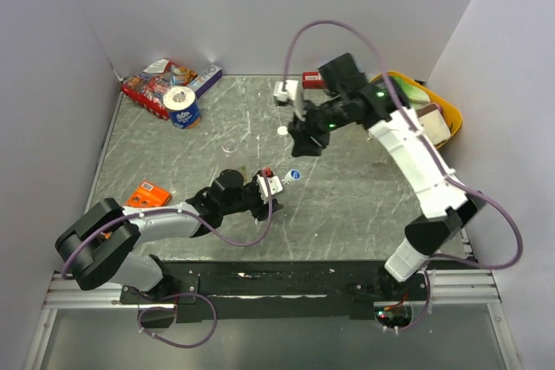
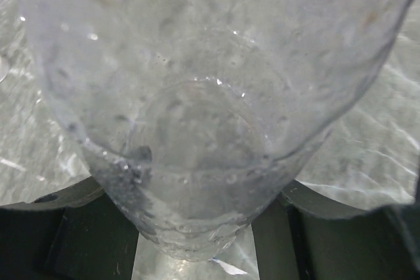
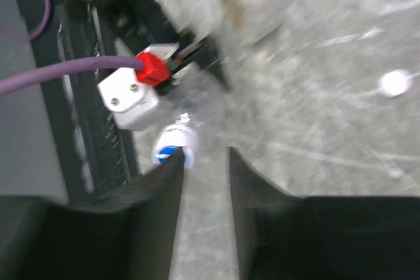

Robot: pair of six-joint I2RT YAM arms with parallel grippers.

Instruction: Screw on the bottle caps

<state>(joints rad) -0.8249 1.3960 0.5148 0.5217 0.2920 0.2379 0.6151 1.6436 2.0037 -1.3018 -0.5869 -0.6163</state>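
Left arm at 8 o'clock, pale grey shells, bulky black joints, right arm at 3 o'clock, white shells, black wrist, green indicator light, looping purple cables, white wrist camera block, red plug, black wedge-shaped jaws.

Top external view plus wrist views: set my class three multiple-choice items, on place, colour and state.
1. The tape roll stands: A far left; B near right; C centre.
2. The cap beside the left gripper is: A red; B blue; C green.
3. The left gripper is: A wide open; B shut on a clear bottle; C out of view.
Key: 1A, it is next to the snack packet; 2B, blue shows on it; 3B, the bottle fills its wrist view.
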